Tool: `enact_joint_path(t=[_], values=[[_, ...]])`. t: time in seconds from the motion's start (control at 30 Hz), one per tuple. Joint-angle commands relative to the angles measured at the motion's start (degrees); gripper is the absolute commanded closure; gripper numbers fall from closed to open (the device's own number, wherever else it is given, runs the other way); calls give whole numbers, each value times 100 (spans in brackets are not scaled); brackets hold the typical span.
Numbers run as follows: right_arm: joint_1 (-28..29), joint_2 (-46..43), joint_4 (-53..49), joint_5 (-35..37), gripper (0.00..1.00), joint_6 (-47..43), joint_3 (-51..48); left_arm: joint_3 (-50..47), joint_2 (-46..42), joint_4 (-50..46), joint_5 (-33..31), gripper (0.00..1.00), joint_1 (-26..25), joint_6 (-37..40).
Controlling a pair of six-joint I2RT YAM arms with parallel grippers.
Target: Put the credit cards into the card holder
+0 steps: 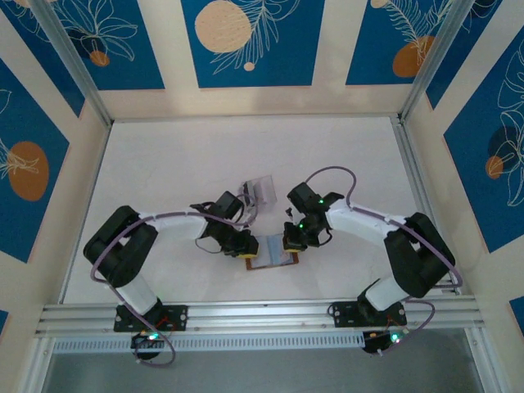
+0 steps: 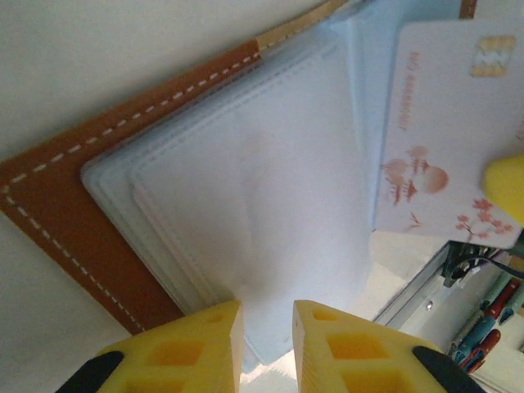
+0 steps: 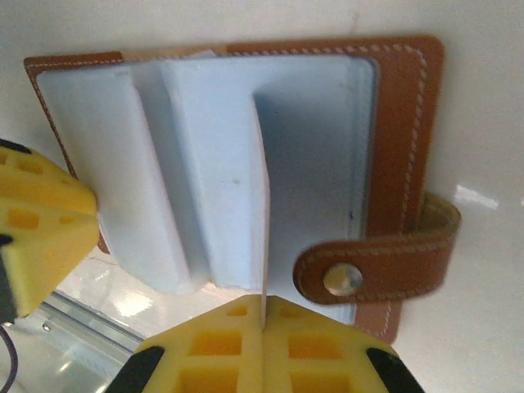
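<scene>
My right pincer (image 3: 264, 315) is closed, and its two yellow fingers press flat on a thin credit card (image 3: 263, 205), which I see edge-on in the right wrist view. In the left wrist view the same card shows its pale face with a gold chip and red blossoms, and one yellow fingertip (image 2: 508, 188) of the right pincer sits on its lower corner. The far end of the card reaches over the bluish-grey pockets (image 3: 196, 164). I cannot tell if it is already inside one of them.

My left pincer (image 2: 268, 323) has only a narrow gap between its fingers, and the edge of the pocket leaves runs into this gap, but it does not pinch them.

The card holder (image 3: 401, 123) lies open and flat on the white worktop (image 1: 180, 164). Its brown leather with white stitching is under the pockets, and its snap tab (image 3: 385, 266) is folded across the right side. In the top view it lies between my two pincers, the left one at its left edge and the right one at its right edge.

Just beyond the card holder, a clear slotted stand (image 1: 264, 190) stands on the worktop.
</scene>
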Motion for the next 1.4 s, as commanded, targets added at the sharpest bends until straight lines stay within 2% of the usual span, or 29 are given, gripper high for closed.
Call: enact_joint_path(t=[0.0,0.5,1.03,1.37], values=[[-3,-289,-80,204,100,274,-157,274,157,-374,-312,78,-60,214],[-263,-127,819,-1504,100,-597,-191,77,60,-661,-706,79,-60,335],[-345,48,969,-1944,100,-660,-529,121,123,-645,-697,79,-54,352],[-357,115,904,-1911,100,-671,-597,126,144,-626,-693,79,-50,351]])
